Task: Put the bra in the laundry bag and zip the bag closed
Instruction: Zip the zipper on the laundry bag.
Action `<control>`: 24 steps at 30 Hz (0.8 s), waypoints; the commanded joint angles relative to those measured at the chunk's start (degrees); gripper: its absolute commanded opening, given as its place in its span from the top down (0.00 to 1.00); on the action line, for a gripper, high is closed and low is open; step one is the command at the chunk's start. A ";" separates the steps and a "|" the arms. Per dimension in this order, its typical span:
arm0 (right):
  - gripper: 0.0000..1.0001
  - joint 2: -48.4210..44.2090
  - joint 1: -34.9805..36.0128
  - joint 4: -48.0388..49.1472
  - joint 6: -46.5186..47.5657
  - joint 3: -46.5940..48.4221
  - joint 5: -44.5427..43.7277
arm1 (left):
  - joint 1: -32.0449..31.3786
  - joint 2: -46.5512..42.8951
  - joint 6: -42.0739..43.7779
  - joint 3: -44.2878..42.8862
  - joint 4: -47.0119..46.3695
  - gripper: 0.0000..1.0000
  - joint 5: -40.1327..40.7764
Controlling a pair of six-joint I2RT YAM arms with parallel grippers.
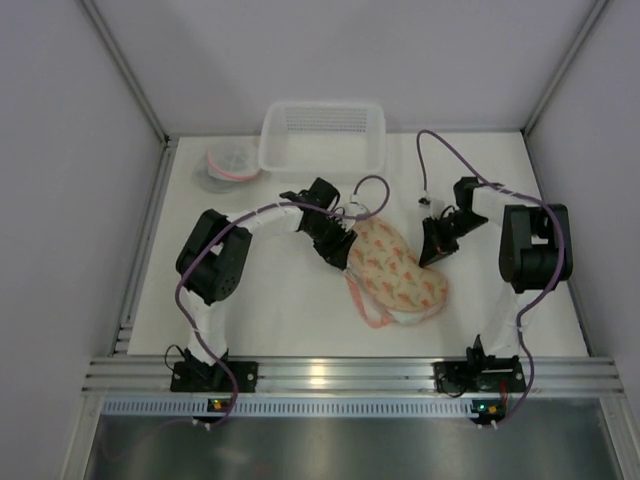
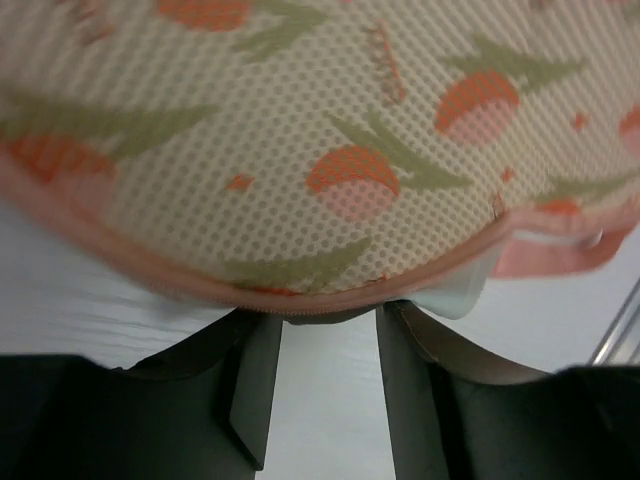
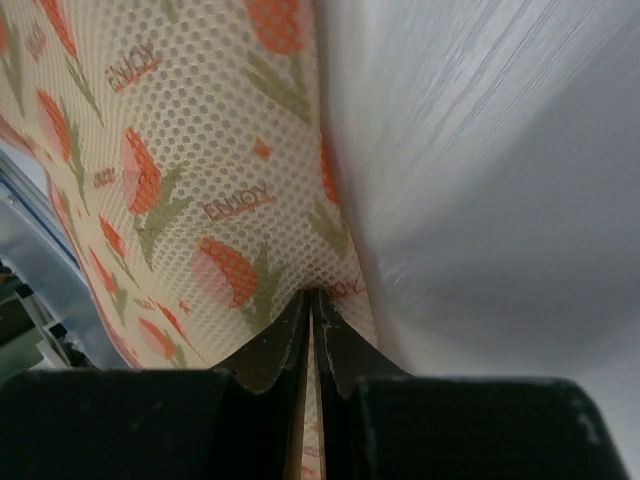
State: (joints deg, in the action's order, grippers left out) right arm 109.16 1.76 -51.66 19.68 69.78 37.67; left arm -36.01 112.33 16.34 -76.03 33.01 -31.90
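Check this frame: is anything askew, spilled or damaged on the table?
Nothing stands out. The laundry bag lies mid-table and looks intact, with the right gripper pinching its mesh. What looks like the bra sits apart beside the basket, not yet bagged.

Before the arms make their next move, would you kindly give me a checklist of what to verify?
1. Is the right tool pinching the laundry bag? Ok, its fingers are shut on the mesh.
2. Is the left tool closed on the bag's pink rim? Not ok, its fingers stand apart there.
3. Is the bag's mouth open? Cannot tell.
4. Is the bra inside the bag? Not ok, it seems to lie beside the basket.
5. Is the zip closed? Cannot tell.
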 commanded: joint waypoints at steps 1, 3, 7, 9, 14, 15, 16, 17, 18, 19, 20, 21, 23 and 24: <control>0.95 -3.61 1.31 1.90 -1.92 -2.97 1.88 | 4.97 3.50 -8.51 -7.54 -9.18 0.53 -0.45; 0.95 -4.13 1.67 2.79 -3.42 -3.68 3.28 | 7.25 6.91 -8.34 -11.14 -9.11 0.53 -0.44; 0.94 -5.28 3.77 4.80 -5.09 -5.79 8.11 | 9.90 8.08 -7.29 -17.13 -9.11 0.48 0.26; 0.92 -6.41 5.18 6.12 -5.53 -6.49 8.82 | 11.04 6.24 -6.76 -15.82 -9.02 0.43 -0.61; 0.87 -8.79 8.00 10.00 -7.46 -8.17 8.56 | 12.54 -5.43 -10.08 -6.00 -6.74 0.25 -9.47; 0.85 -9.84 8.00 10.00 -7.47 -8.08 8.13 | 12.46 -6.59 -14.27 -4.58 -6.65 0.24 -11.15; 0.85 -10.46 7.65 10.00 -7.73 -7.73 7.86 | 12.45 -7.65 -16.06 -3.52 -6.65 0.23 -12.56; 0.82 -11.33 7.30 10.17 -8.16 -7.38 7.68 | 12.28 -9.40 -18.25 -1.86 -6.56 0.23 -13.44; 0.80 -13.52 6.77 11.31 -8.86 -6.68 7.51 | 11.50 -9.94 -20.53 -1.32 -6.65 0.23 -13.45; 0.78 -14.76 5.81 12.10 -9.57 -5.98 6.29 | 11.05 -10.55 -20.90 -0.71 -6.56 0.23 -13.19; 0.73 -16.08 5.28 12.80 -10.53 -5.27 5.23 | 10.00 -11.25 -21.00 0.26 -6.65 0.23 -12.75; 0.68 -18.44 4.92 14.38 -10.98 -3.18 3.83 | 9.47 -11.43 -20.91 0.53 -6.65 0.23 -11.44; 0.55 -20.56 4.74 15.27 -11.16 -0.62 -1.09 | 8.42 -11.09 -20.82 0.53 -6.65 0.23 -9.77; 0.51 -22.66 4.74 15.79 -11.07 1.91 -3.02 | 8.32 -10.21 -21.17 0.01 -6.30 0.23 -8.80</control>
State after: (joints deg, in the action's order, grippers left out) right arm 93.38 7.14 -42.09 9.65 64.58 39.92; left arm -26.50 102.35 -2.07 -76.53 26.96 -41.15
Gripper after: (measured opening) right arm 0.456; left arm 0.766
